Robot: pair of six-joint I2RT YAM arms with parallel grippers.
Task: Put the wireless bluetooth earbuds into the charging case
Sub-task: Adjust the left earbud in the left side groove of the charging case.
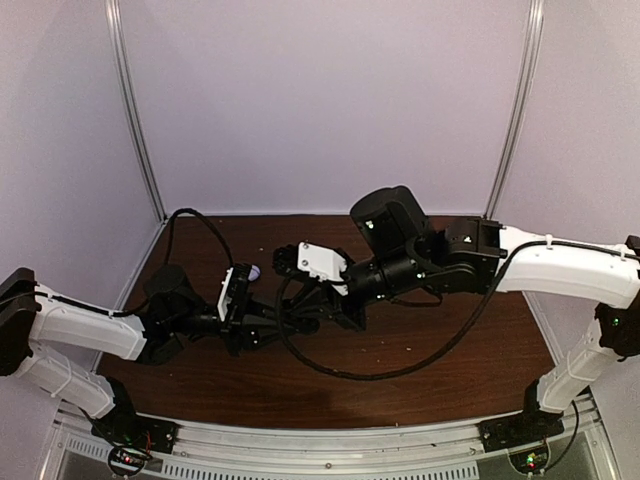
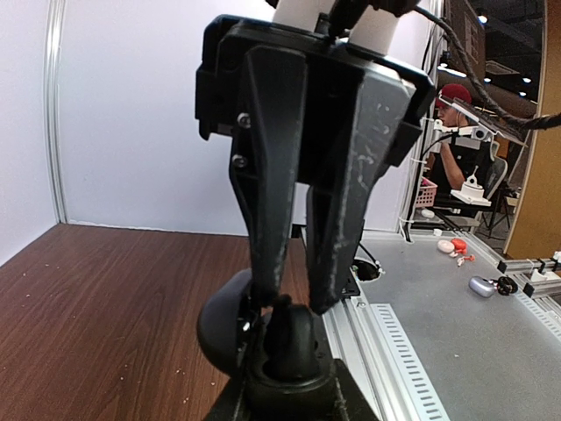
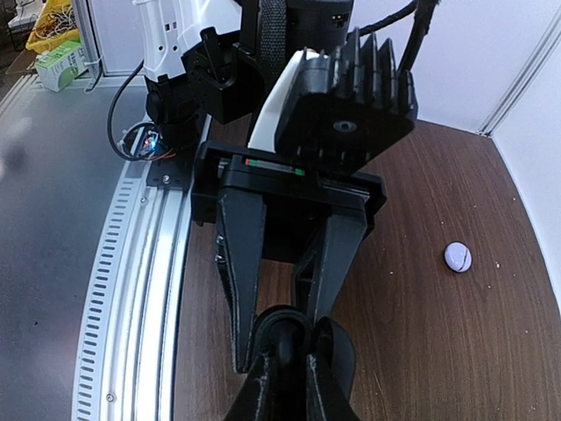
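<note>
Left end effector [image 3: 279, 323] clamped nearly closed on a black rounded case [image 2: 223, 329]; right end effector [image 2: 291, 303] tips touching it, narrow gap, grip unclear

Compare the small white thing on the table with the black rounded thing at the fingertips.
The white thing lies alone on the table; the black thing sits where the left hand and right hand meet. The white thing is pale, the black thing dark. Both are small and rounded.

The left arm [image 1: 85, 330] and right arm [image 1: 560, 265] reach to mid-table. The left gripper [image 3: 280, 326] is clamped on the black rounded case. The right gripper [image 2: 291, 303] meets it tip to tip, grip unclear.
</note>
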